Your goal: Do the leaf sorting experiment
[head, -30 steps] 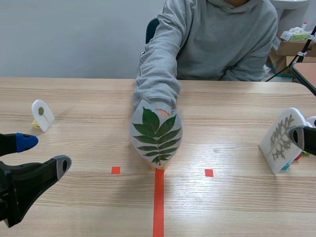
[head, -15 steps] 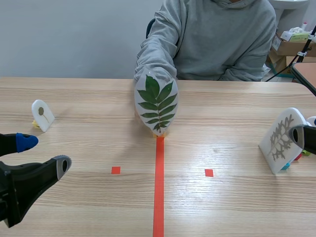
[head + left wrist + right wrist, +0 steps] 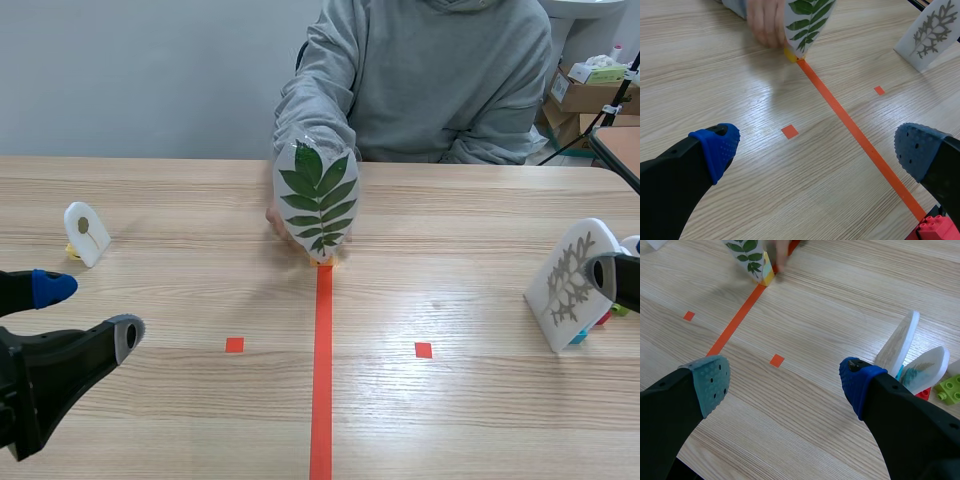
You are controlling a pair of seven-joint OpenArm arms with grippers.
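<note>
Left tool (image 3: 817, 147) hangs low over the near tabletop (image 3: 740, 90), pads spread wide with nothing between them. The right tool (image 3: 785, 380) is open less wide but just as empty.

The nearest hazard, I judge, is beside the right tool. The branching-leaf card (image 3: 567, 285) and a second card (image 3: 929, 367) lean on coloured bricks (image 3: 923, 393) just beside its blue-padded finger. A careless swing as that arm sets off could tip either card or push it off its stand.

On the other side, a small-leaf card (image 3: 86, 233) stands well apart from the left tool, and only a wide sweep would threaten it.

Farther out, at the far end of the orange tape line (image 3: 321, 380), the green compound-leaf card (image 3: 318, 198) stands upright on a small yellow base (image 3: 790, 54). A person's hand (image 3: 764, 22) is at it, seemingly holding it.

That is the main risk: reaching in while the hand is there could strike fingers or wrench the card askew. The card is tall on a narrow foot, so I expect it to topple if nudged off-centre or pinched high on one edge. Its glossy face may also slip between the pads.

The leaf's shape also has to be judged, and a misreading would send the card to the wrong side.
</note>
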